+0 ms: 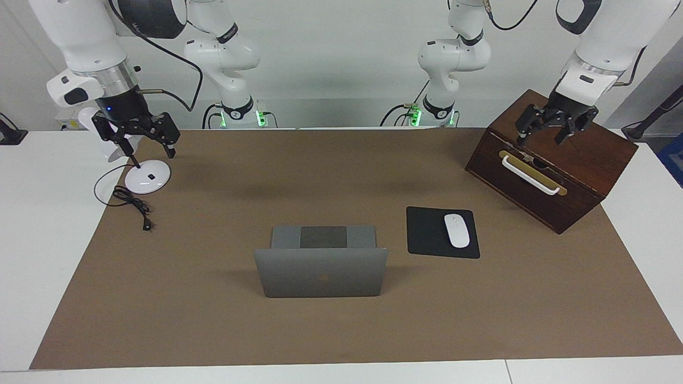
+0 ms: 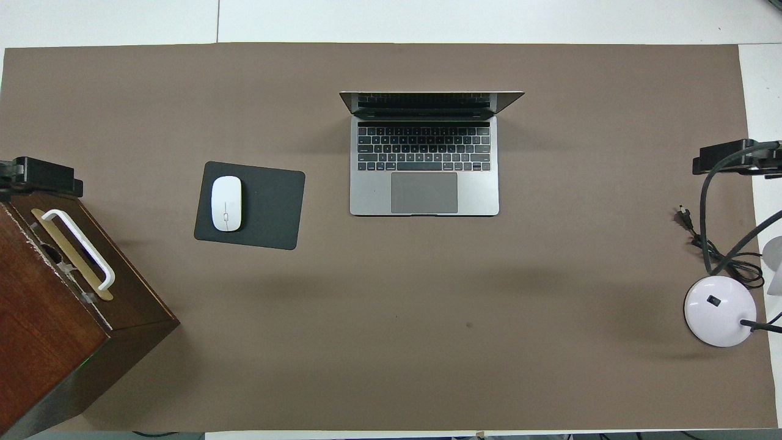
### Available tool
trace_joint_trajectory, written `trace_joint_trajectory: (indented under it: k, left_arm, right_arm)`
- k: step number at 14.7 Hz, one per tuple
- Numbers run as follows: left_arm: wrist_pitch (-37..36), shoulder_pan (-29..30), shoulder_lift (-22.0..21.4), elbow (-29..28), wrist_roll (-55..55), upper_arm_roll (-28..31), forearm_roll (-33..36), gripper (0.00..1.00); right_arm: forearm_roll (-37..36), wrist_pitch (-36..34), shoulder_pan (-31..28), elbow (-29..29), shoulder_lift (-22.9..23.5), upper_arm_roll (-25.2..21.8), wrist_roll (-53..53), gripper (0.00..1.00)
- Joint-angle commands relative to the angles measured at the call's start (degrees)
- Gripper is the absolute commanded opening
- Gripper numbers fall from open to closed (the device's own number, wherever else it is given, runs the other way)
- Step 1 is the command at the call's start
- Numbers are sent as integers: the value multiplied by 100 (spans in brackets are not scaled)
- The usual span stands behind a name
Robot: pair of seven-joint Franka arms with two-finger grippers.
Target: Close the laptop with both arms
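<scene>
Facing view, scanning across for you: your right end effector (image 1: 143, 140) hangs with fingers spread wide over the white lamp base (image 1: 148, 176). Mid-counter (image 1: 213, 320), the laptop (image 1: 322, 271) stands open, lid raised, farther from the robots than the lamp. Beside it lies the mouse pad (image 1: 429, 234) with its mouse (image 1: 457, 230). Your left end effector (image 1: 549, 126) hovers, fingers spread, over the wooden box (image 1: 587, 154).
</scene>
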Motion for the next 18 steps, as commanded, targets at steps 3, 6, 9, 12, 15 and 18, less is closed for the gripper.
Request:
trace_joint_trajectory:
  k: [3, 6, 9, 12, 15, 18]
  left_arm:
    - [-69, 23, -38, -13, 44, -25, 50, 100]
    - [-69, 23, -38, -4, 44, -16, 50, 100]
    - [-69, 23, -38, -4, 44, -16, 50, 100]
    - [-77, 23, -38, -4, 44, -16, 50, 100]
    - [-69, 23, -38, -4, 44, -16, 50, 100]
    - [-78, 50, -82, -91, 53, -16, 50, 100]
  right_arm:
    - [-97, 170, 28, -204, -161, -38, -213, 100]
    - [-97, 170, 28, -213, -161, -38, -266, 100]
    - [-97, 301, 28, -213, -161, -38, -266, 100]
    - [-97, 328, 28, -222, -161, -38, -266, 100]
    - [-97, 328, 28, -222, -161, -38, -266, 100]
    - [-97, 328, 28, -222, -161, -38, -248, 100]
